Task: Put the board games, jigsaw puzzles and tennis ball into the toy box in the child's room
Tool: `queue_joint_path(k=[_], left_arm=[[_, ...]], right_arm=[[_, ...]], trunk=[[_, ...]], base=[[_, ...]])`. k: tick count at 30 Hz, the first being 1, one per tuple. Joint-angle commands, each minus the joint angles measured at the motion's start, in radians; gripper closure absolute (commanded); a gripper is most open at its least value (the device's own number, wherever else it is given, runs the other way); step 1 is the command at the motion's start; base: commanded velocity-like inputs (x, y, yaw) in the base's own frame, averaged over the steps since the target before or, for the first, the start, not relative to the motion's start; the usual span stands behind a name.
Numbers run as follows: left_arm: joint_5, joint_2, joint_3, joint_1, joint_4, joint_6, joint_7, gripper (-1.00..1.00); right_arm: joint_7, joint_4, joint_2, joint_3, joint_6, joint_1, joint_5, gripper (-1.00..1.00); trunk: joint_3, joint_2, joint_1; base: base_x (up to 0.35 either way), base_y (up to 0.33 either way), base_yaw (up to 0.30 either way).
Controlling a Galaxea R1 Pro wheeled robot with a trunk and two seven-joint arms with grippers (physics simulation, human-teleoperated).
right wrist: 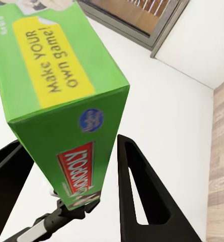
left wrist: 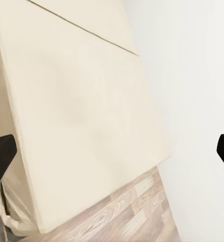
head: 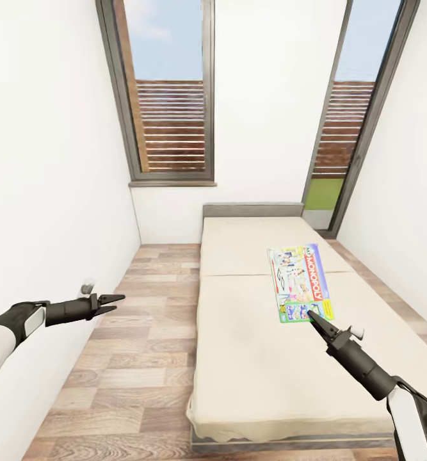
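Note:
A green-and-white Monopoly board game (head: 299, 282) is over the right half of the beige bed (head: 251, 358). My right gripper (head: 315, 318) grips the box's near short edge. In the right wrist view the box (right wrist: 66, 96) sits between the two black fingers (right wrist: 137, 191), and the right gripper (right wrist: 66, 146) is shut on it. I cannot tell whether the box rests on the mattress or hangs just above it. My left gripper (head: 112, 302) is open and empty over the floor left of the bed. The left wrist view has the left gripper (left wrist: 112, 151) spread wide, facing the mattress (left wrist: 76, 111).
The bed's grey headboard (head: 253, 210) stands against the far wall between two tall dark-framed windows (head: 171, 96). A strip of wood-plank floor (head: 130, 358) runs between the bed and the white left wall. A narrower strip of floor (head: 399, 301) lies right of the bed.

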Motion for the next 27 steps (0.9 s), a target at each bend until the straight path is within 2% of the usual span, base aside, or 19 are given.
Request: queue_joint_path(k=[1, 10, 16, 27], left_arm=[[-0.009, -0.001, 0.008, -0.001, 0.0, 0.009, -0.003, -1.0], [-0.009, -0.008, 0.008, -0.001, 0.0, 0.008, -0.002, -1.0], [-0.009, -0.006, 0.011, 0.005, 0.0, 0.007, -0.012, -1.0], [-0.011, -0.006, 0.009, 0.005, -0.002, 0.028, -0.01, -1.0]], right_arm=[[0.0, 0.001, 0.0, -0.001, 0.006, -0.001, -0.003, 1.0], [-0.006, 0.0, 0.0, -0.001, 0.005, -0.001, -0.002, 1.0], [-0.007, 0.0, 0.0, -0.001, 0.005, -0.001, -0.001, 1.0], [-0.005, 0.0, -0.002, -0.008, 0.008, -0.001, -0.001, 1.0]], trunk=[[-0.001, -0.001, 0.0], [-0.001, -0.001, 0.0], [-0.001, -0.001, 0.0], [0.033, 0.076, -0.042]], base=[[0.0, -0.274, -0.065], [0.0, -0.297, -0.007], [0.0, -0.08, 0.0], [0.0, -0.003, 0.003]])
